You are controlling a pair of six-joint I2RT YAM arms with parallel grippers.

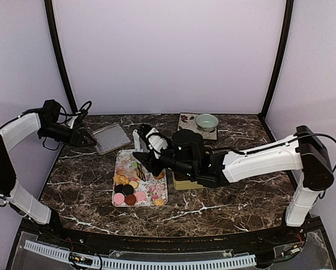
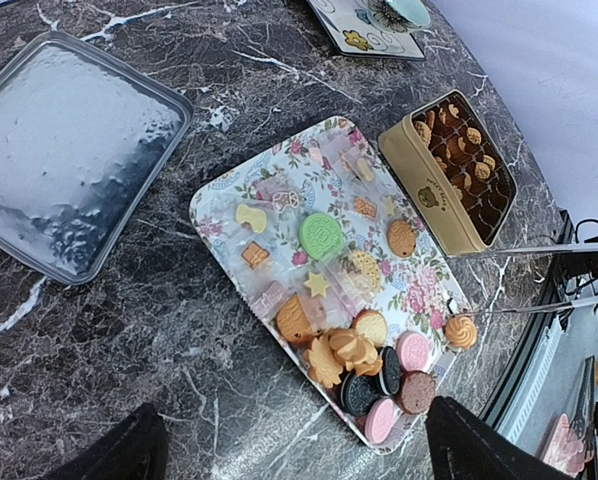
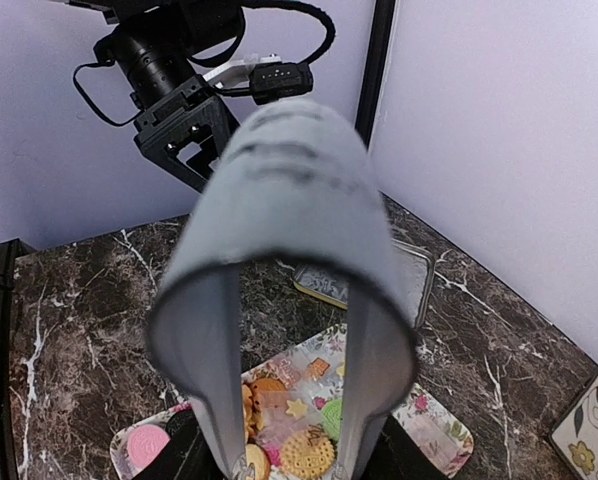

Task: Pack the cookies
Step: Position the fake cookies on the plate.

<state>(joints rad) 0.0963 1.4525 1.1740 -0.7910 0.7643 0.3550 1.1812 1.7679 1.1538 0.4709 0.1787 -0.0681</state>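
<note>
The cookies (image 1: pixel 128 188) lie heaped on a flowery tray (image 1: pixel 159 198): tan shaped ones, pink, green and dark discs (image 2: pixel 354 350). More cookies fill the gold tin (image 2: pixel 457 165). My right gripper (image 1: pixel 142 154) hangs over the tray, shut on grey tongs (image 3: pixel 289 200) whose bend rises toward the camera. Both tong arms run down past a round tan cookie (image 3: pixel 309 452), and their tips are cut off at the frame's bottom. My left gripper (image 2: pixel 299 462) is open above bare marble by the tray's far left corner.
The tin's silver lid (image 1: pixel 112 138) lies upturned at the back left, beside my left arm. A green bowl (image 1: pixel 206 121) rests on a small flowered mat (image 1: pixel 186 119) at the back. The right arm hides most of the gold tin (image 1: pixel 185 183) from above.
</note>
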